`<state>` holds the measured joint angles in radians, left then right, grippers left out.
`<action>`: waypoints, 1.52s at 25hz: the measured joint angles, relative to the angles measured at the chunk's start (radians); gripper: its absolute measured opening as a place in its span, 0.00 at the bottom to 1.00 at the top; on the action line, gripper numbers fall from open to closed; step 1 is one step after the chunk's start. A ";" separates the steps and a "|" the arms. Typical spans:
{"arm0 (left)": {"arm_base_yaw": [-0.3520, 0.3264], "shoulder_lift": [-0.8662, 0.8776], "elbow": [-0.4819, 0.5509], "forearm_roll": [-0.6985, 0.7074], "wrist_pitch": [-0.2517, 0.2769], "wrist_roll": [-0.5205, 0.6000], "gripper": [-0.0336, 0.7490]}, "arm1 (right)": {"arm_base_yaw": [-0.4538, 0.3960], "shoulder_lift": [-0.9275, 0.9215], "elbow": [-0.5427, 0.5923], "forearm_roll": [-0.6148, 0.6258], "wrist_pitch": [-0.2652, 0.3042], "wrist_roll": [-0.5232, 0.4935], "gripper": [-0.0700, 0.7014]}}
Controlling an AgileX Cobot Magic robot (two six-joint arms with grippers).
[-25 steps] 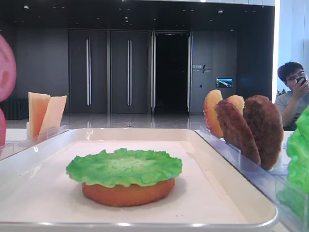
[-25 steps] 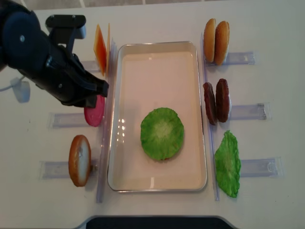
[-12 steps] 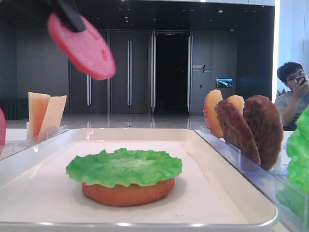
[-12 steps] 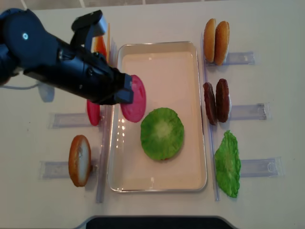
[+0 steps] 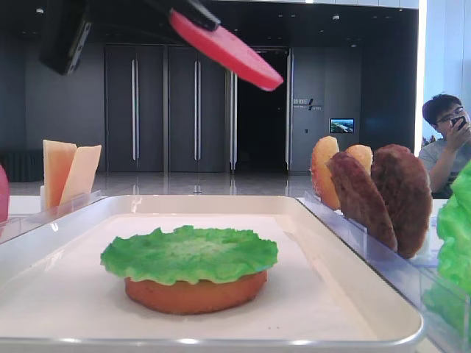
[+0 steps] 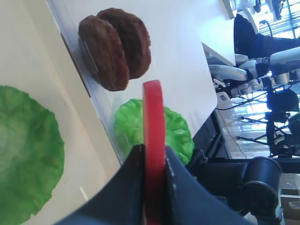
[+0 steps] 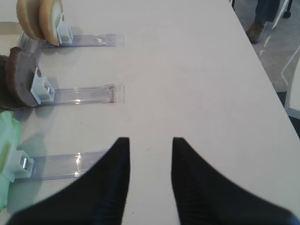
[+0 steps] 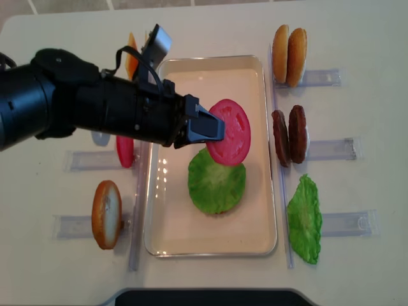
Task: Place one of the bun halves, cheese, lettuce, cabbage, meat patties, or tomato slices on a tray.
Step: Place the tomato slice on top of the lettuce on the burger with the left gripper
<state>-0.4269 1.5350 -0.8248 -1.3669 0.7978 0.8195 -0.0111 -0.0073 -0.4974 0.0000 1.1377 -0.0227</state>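
On the counter (image 8: pixel 191 280) at 9 o'clock of the tray (image 8: pixel 264 159), racks hold a bun half (image 8: pixel 106 214), a spare tomato slice (image 8: pixel 125 152) and cheese (image 5: pixel 68 171) at 11.

My left gripper (image 8: pixel 213 130) is clamped on a tomato slice (image 8: pixel 229 131), pinching its left edge so the disc sticks out toward 3 o'clock of my fingers. I hold it in the air over the tray's middle, tilted, just above and overlapping the 12 o'clock edge of the lettuce (image 8: pixel 217 180). That leaf lies flat on a bun (image 5: pixel 196 292) in the tray.

At 3 o'clock of the tray stand two patties (image 8: pixel 289 134); two buns (image 8: pixel 289 46) stand at 1 o'clock and a second leaf (image 8: pixel 305 218) lies at 5.

My right gripper (image 7: pixel 150 154) hangs apart over bare counter, jaws parted with nothing between them.

Beyond the counter are dark doors (image 5: pixel 165 110), and a man (image 5: pixel 447 140) with a phone sits at the far right.
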 joint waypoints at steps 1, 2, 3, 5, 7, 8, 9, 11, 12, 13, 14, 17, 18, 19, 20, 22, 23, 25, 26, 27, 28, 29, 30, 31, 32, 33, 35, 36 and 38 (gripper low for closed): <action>0.000 0.010 0.008 -0.004 0.001 0.012 0.10 | 0.000 0.000 0.000 0.000 0.000 0.000 0.41; 0.002 0.019 0.016 -0.007 0.001 0.019 0.10 | 0.000 0.000 0.000 0.000 0.000 0.000 0.41; 0.003 0.028 0.019 -0.008 0.001 0.026 0.10 | 0.000 0.000 0.000 0.000 0.000 0.000 0.41; 0.003 0.046 0.019 -0.011 0.001 0.041 0.10 | 0.000 0.000 0.000 0.000 0.000 0.000 0.41; 0.003 0.065 0.019 -0.014 0.001 0.045 0.10 | 0.000 0.000 0.000 0.000 0.000 0.000 0.41; 0.003 0.078 0.019 -0.015 0.001 0.047 0.10 | 0.000 0.000 0.000 0.000 0.000 0.000 0.41; 0.003 0.092 0.019 -0.016 0.001 0.050 0.10 | 0.000 0.000 0.000 0.000 0.000 0.000 0.41; 0.003 0.121 0.019 -0.018 0.001 0.056 0.10 | 0.000 0.000 0.000 0.000 0.000 0.001 0.41; 0.003 0.138 0.019 -0.020 0.001 0.063 0.10 | 0.000 0.000 0.000 0.000 0.000 0.002 0.41; 0.003 0.152 0.019 -0.020 0.001 0.070 0.10 | 0.000 0.000 0.000 0.000 0.000 0.002 0.41; 0.003 0.169 0.019 -0.020 0.001 0.074 0.10 | 0.000 0.000 0.000 0.000 0.000 0.002 0.41; 0.003 0.215 0.019 -0.022 0.002 0.096 0.10 | 0.000 0.000 0.000 0.000 0.000 0.002 0.41; 0.003 0.229 0.019 -0.022 0.003 0.100 0.10 | 0.000 0.000 0.000 0.000 0.000 0.002 0.41; 0.003 0.241 0.019 -0.023 0.003 0.104 0.10 | 0.000 0.000 0.000 0.000 0.000 0.002 0.41; 0.003 0.251 0.019 -0.023 0.003 0.111 0.10 | 0.000 0.000 0.000 0.000 0.000 0.002 0.41; 0.003 0.264 0.019 -0.028 0.003 0.126 0.10 | 0.000 0.000 0.000 0.000 0.000 0.002 0.41; 0.003 0.269 0.019 -0.030 0.003 0.129 0.10 | 0.000 0.000 0.000 0.000 0.000 0.002 0.41; 0.003 0.277 0.019 -0.039 0.003 0.145 0.10 | 0.000 0.000 0.000 0.000 0.000 0.002 0.41; 0.003 0.281 0.019 -0.043 0.003 0.149 0.10 | 0.000 0.000 0.000 0.000 0.000 0.002 0.41; 0.003 0.286 0.019 -0.048 0.003 0.153 0.10 | 0.000 0.000 0.000 0.000 0.000 0.002 0.41; 0.003 0.292 0.019 -0.049 0.003 0.155 0.10 | 0.000 0.000 0.000 0.000 0.000 0.002 0.41; 0.003 0.298 0.019 -0.050 0.003 0.156 0.10 | 0.000 0.000 0.000 0.000 0.000 0.002 0.41; 0.003 0.306 0.019 -0.051 0.003 0.158 0.10 | 0.000 0.000 0.000 0.000 0.000 0.002 0.41; 0.003 0.310 0.019 -0.053 0.003 0.161 0.10 | 0.000 0.000 0.000 0.000 0.000 0.002 0.41; 0.003 0.315 0.019 -0.056 0.003 0.166 0.10 | 0.000 0.000 0.000 0.000 0.000 0.002 0.41; 0.003 0.318 0.019 -0.058 0.003 0.169 0.10 | 0.000 0.000 0.000 0.000 0.000 0.002 0.41; 0.003 0.322 0.019 -0.062 0.003 0.174 0.10 | 0.000 0.000 0.000 0.000 0.000 0.002 0.41; 0.003 0.323 0.019 -0.064 0.003 0.175 0.10 | 0.000 0.000 0.000 0.000 0.000 0.002 0.41; 0.003 0.323 0.019 -0.064 0.003 0.175 0.10 | 0.000 0.000 0.000 0.000 0.000 0.002 0.41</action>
<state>-0.4237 1.8582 -0.8061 -1.4312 0.8003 0.9941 -0.0111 -0.0073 -0.4974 0.0000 1.1377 -0.0206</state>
